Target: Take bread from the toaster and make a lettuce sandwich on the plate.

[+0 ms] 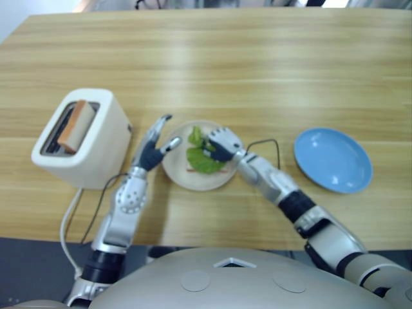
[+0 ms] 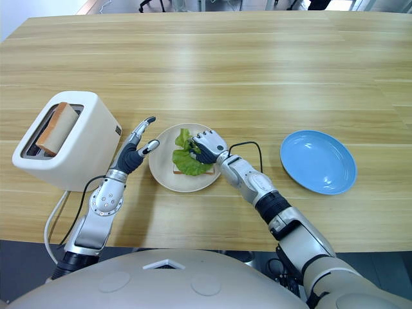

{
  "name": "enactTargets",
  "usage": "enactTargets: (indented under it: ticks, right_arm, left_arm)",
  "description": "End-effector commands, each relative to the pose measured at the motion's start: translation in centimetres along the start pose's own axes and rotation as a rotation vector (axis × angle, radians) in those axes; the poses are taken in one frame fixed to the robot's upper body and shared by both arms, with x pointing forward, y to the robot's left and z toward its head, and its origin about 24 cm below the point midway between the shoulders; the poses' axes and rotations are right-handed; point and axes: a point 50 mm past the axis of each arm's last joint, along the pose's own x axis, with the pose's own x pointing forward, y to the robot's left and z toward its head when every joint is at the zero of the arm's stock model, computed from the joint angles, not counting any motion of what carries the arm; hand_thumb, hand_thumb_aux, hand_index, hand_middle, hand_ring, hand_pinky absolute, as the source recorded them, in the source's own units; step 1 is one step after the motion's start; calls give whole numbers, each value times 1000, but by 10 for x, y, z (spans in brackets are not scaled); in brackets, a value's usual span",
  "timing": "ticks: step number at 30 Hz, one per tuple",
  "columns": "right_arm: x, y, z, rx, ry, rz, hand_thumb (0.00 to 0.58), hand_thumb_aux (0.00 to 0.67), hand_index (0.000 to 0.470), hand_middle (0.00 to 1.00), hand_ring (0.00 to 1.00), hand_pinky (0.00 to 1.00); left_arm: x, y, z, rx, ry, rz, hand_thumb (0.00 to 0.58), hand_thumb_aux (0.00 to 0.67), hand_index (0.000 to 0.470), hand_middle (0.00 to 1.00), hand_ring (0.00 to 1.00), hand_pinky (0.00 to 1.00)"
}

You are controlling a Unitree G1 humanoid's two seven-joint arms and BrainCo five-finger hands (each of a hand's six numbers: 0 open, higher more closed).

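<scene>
- Wood table (image 2: 257, 64) lies wide and pale, with light floor (image 2: 13, 13) past it at 12 o'clock.
- White toaster (image 2: 90, 145) at 9 o'clock has a bread slice (image 2: 55, 129) in its slot.
- Left hand (image 2: 132, 154) is spread, holding nothing, beside the cream plate (image 2: 162, 177).
- Right hand (image 2: 206, 147) pinches lettuce (image 2: 183, 161) lying on toast (image 2: 187, 172) on that plate.
- Blue plate (image 2: 318, 161) sits at 3 o'clock.

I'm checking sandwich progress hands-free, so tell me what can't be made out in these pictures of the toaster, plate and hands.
Bread slice on the cream plate: both views, the lettuce and right hand cover all but an edge.
Right hand's hold on the lettuce: both views, the hand's own back hides the contact.
Lower part of the toast in the toaster: both views, the slot walls hide it.
</scene>
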Motion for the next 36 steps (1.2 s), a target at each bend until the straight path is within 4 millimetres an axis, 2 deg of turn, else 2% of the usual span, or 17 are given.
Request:
enactTargets:
  ticks: [1, 2, 3, 4, 7, 10, 16, 22, 26, 29, 31, 33, 36]
  right_arm:
    - [-2, 20, -6, -31, 24, 90, 580, 670, 460, 1000, 1000, 1000]
    - [-2, 21, -7, -45, 28, 99, 569, 578, 397, 443, 443, 443]
    - [-3, 23, -9, -63, 35, 105, 478, 389, 267, 0, 0, 0]
    - [-3, 24, -10, -71, 44, 113, 0, 0, 0, 0, 0, 0]
    - [-7, 20, -14, -92, 58, 105, 0, 0, 0, 0, 0, 0]
    - [-11, 6, -12, -81, 49, 49, 0, 0, 0, 0, 0, 0]
    - [-26, -54, 2, -85, -1, -153, 0, 0, 0, 0, 0, 0]
    - [-42, -105, 16, -121, -21, -324, 0, 0, 0, 0, 0, 0]
    - [-60, -142, 24, -130, -16, -475, 0, 0, 0, 0, 0, 0]
    - [-72, -161, 30, -114, -8, -549, 0, 0, 0, 0, 0, 0]
    - [-76, -164, 32, -101, 1, -561, 0, 0, 0, 0, 0, 0]
    - [-79, -158, 31, -71, 19, -555, 0, 0, 0, 0, 0, 0]
    - [-78, -135, 26, 0, 66, -503, 0, 0, 0, 0, 0, 0]
  left_arm:
    - [-2, -2, -4, 9, 18, -21, 0, 0, 0, 0, 0, 0]
    - [-2, -2, -5, 10, 18, -22, 0, 0, 0, 0, 0, 0]
    - [-2, -2, -4, 11, 17, -23, 0, 0, 0, 0, 0, 0]
    - [-2, -2, -4, 12, 17, -24, 0, 0, 0, 0, 0, 0]
    - [-2, -3, -4, 14, 16, -26, 0, 0, 0, 0, 0, 0]
    - [-2, -3, -4, 15, 15, -30, 0, 0, 0, 0, 0, 0]
    - [-3, -2, -4, 15, 15, -33, 0, 0, 0, 0, 0, 0]
    - [-3, -3, -4, 18, 9, -40, 0, 0, 0, 0, 0, 0]
    - [-3, 5, 4, 43, -35, -28, 0, 0, 0, 0, 0, 0]
    - [-4, 24, 25, 110, -128, 16, 0, 0, 0, 0, 0, 0]
    - [-7, 50, 49, 124, -207, 83, 0, 0, 0, 0, 0, 0]
    - [-13, 86, 74, 158, -281, 161, 0, 0, 0, 0, 0, 0]
    - [-27, 139, 106, 283, -343, 261, 0, 0, 0, 0, 0, 0]
